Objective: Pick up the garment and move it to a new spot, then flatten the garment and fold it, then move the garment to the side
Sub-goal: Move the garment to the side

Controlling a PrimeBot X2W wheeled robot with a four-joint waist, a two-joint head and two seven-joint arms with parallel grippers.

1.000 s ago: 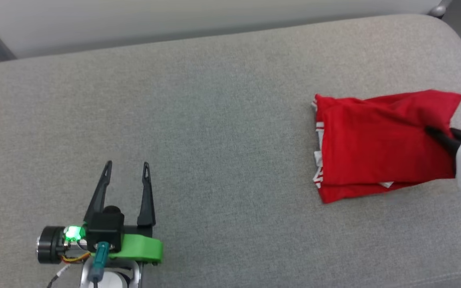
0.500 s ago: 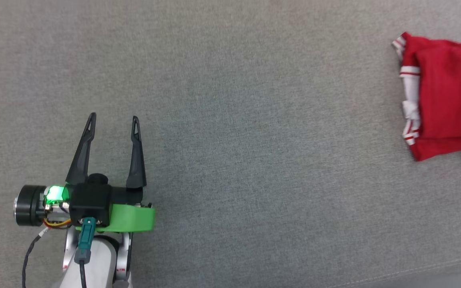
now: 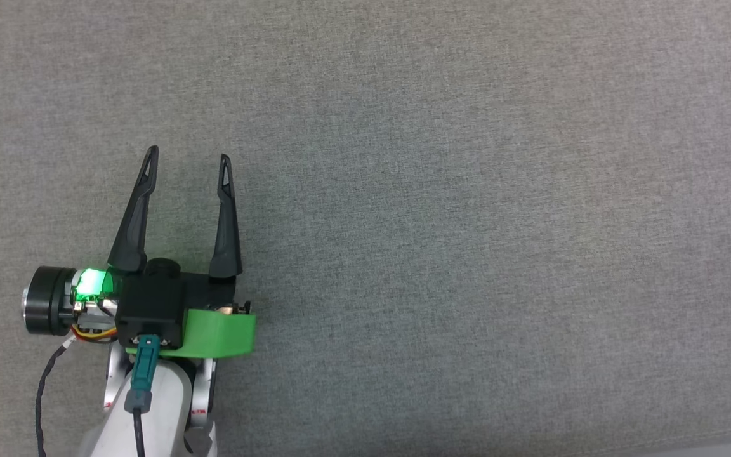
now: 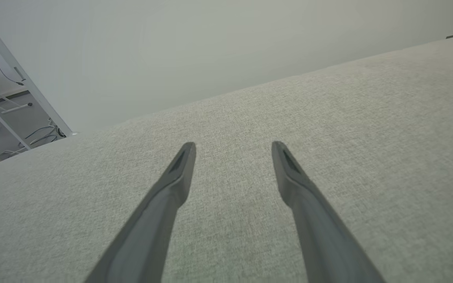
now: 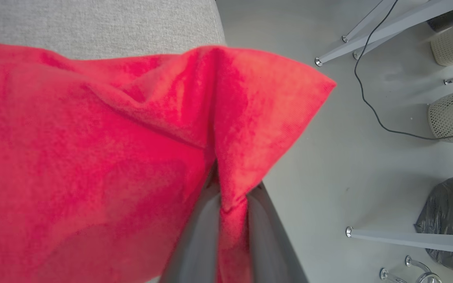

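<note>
Right jaws: pinching a gathered fold of the garment (image 5: 92, 157) between the two fingers (image 5: 199, 243), with red cloth squeezed up through the gap. A narrow pinch on a bunched bit makes sense to me, because thin fabric slides out of anything looser.

Garment: held by that pinch right at the edge of the surface (image 5: 92, 19), with one corner poking out over the floor (image 5: 328, 157). From this angle I can't tell whether the rest lies flat or is lifted. No lettering or sleeves are in sight, just creased red.

Left jaws: spread wide with nothing between the left fingers (image 3: 134, 222), sitting over bare grey surface. My read is they're parked out of the way so one arm can do the hauling alone.

Step, my guess: this is the "move it to the side" bit, since the cloth is out at the edge and only one arm is on it.

What could go wrong: that overhanging corner. If the pinch lets go here, the cloth's own weight might drag it off towards the cable (image 5: 372, 106) and baskets (image 5: 452, 118) down there.

Next move, as I see it: keep most of the cloth on the surface before letting go.
</note>
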